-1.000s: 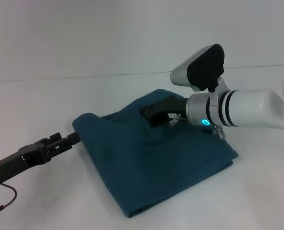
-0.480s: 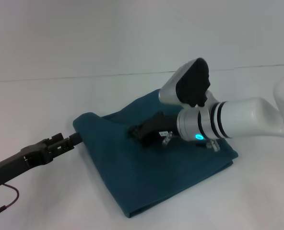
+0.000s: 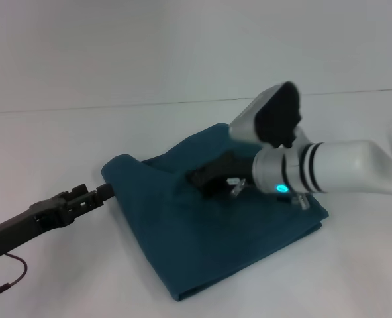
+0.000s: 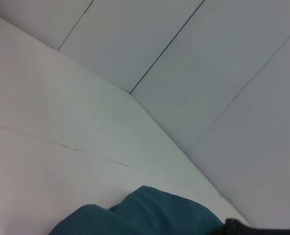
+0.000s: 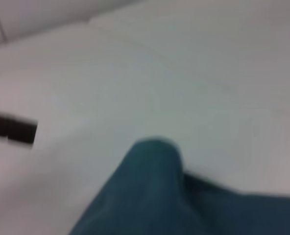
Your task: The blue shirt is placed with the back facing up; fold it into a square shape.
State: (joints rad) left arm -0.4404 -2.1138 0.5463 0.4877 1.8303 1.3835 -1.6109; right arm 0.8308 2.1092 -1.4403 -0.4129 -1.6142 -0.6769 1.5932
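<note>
Blue shirt (image 3: 209, 238) lies folded under right gripper (image 3: 197, 179), left gripper (image 3: 103, 193) near its corner; grips unclear.

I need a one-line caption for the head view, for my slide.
Right gripper rests on the folded dark teal-blue fabric shirt; left gripper is near its left corner, on a white table.

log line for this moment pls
blue shirt: folded, on table | left gripper: near shirt's left corner | right gripper: on shirt's middle

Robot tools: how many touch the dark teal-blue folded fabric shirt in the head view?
1. The left tool is just clear of the dark teal-blue fabric shirt's left corner; the right tool rests on its middle.
</note>
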